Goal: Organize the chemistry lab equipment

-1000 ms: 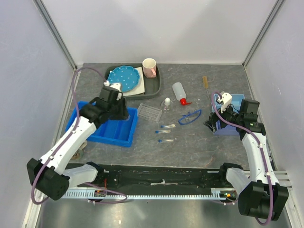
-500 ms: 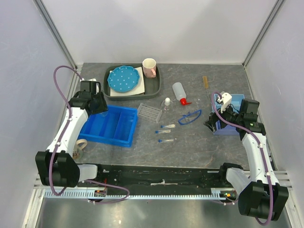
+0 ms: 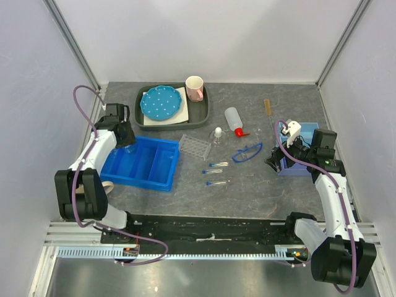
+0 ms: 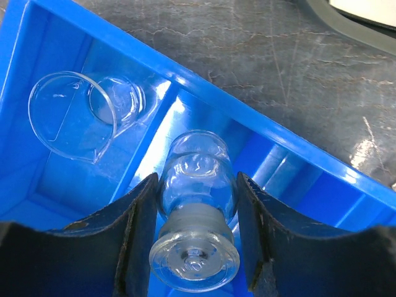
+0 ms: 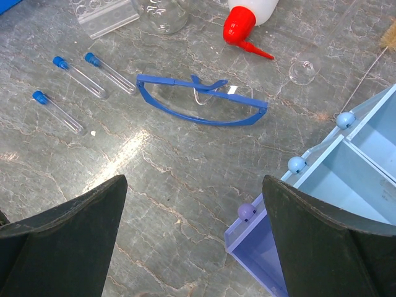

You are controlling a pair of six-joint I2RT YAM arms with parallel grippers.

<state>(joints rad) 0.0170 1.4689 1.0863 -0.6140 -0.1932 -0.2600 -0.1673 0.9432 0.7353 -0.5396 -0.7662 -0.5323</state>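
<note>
My left gripper point(image 4: 197, 185) is shut on a small clear glass flask point(image 4: 198, 213), held over the far left corner of the blue bin point(image 4: 260, 133); it shows in the top view point(image 3: 126, 140) too. A clear beaker point(image 4: 77, 111) lies in the bin. My right gripper point(image 5: 193, 182) is open and empty, over the table beside a light blue organizer point(image 5: 365, 154). Ahead of it lie blue goggles point(image 5: 201, 99), three blue-capped tubes point(image 5: 74, 77), the red-nozzled squeeze bottle point(image 5: 244, 21), the tube rack point(image 5: 105, 9), another flask point(image 5: 162, 12) and a thin brown stick point(image 3: 268, 107).
A grey tray point(image 3: 203, 111) at the back holds the blue dotted plate point(image 3: 159, 103) and the pink-and-white mug point(image 3: 195, 88). A small beige object point(image 3: 106, 187) lies left of the blue bin point(image 3: 145, 164). Enclosure walls stand at both sides and the back.
My left arm has swung left from above the bin's far middle to its far left corner, with the flask held. The right arm has not moved.
</note>
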